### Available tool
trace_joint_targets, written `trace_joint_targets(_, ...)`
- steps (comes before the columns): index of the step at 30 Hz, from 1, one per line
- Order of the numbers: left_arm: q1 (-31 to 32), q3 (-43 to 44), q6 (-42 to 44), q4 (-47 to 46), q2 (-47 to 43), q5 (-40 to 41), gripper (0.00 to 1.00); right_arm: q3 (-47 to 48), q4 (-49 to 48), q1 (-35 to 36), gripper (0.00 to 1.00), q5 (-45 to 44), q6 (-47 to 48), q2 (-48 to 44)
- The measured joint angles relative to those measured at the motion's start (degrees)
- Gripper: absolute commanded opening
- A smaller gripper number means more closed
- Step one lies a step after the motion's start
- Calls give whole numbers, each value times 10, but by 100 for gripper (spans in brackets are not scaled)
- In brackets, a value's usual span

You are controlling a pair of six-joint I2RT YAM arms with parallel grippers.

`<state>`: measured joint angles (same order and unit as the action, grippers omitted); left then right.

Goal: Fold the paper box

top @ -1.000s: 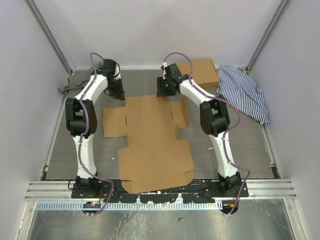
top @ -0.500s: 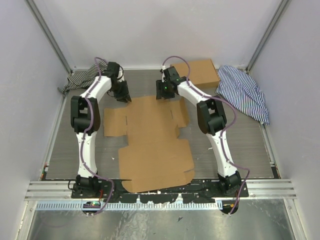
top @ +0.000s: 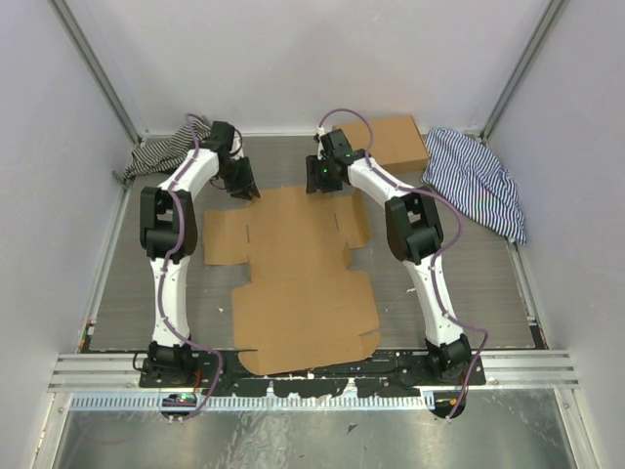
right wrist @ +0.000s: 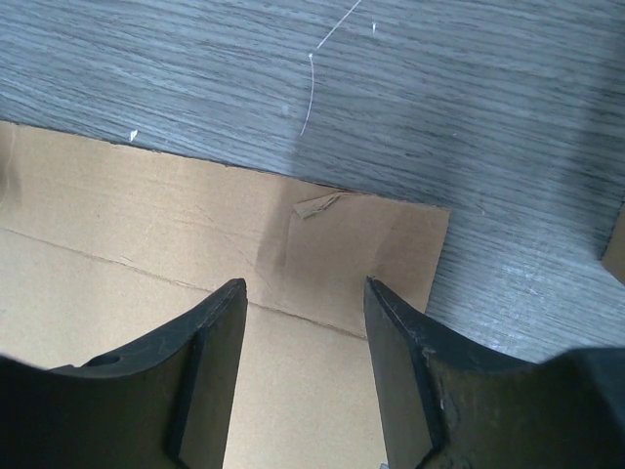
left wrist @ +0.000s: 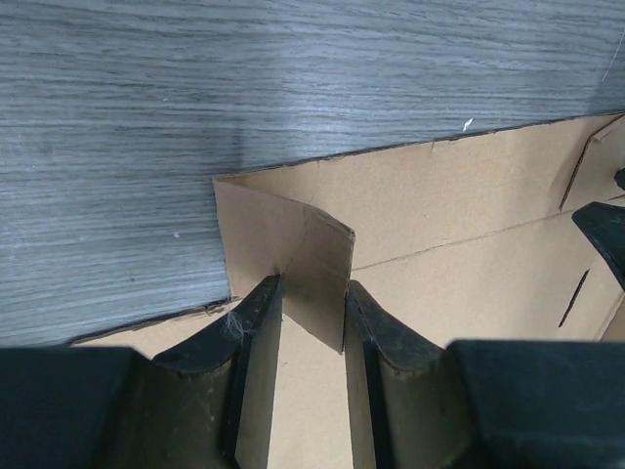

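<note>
Requesting status, Operator B: where is the paper box [top: 293,264]?

B: It lies unfolded and flat on the worktop [top: 469,274], between the two arms. Its near edge is by their bases. No wall is formed yet.

A: State of the left tool [left wrist: 312,293]?

B: It is at the far-left corner of the sheet. Its fingers [left wrist: 256,327] are drawn in narrowly on a raised corner flap [left wrist: 317,259], which stands upright between them. The grip probably serves to crease that flap along its score line.

A: And the right tool [right wrist: 305,293]?

B: It hovers over the far-right corner with its jaws spread wide and nothing between them. That flap [right wrist: 361,239] lies flat. The placement mirrors the left side, presumably ready for the matching fold.
</note>
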<state>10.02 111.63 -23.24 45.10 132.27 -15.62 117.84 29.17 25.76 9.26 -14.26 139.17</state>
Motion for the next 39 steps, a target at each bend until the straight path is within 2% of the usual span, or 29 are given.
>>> trace_joint_targets(26, 10, 54, -6, 28, 1, 11, 40, 0, 0, 0, 57, -2, 2, 0)
trace_joint_targets(39, 13, 97, -22, 40, 72, 15, 39, 0, 0, 0, 58, -2, 2, 0)
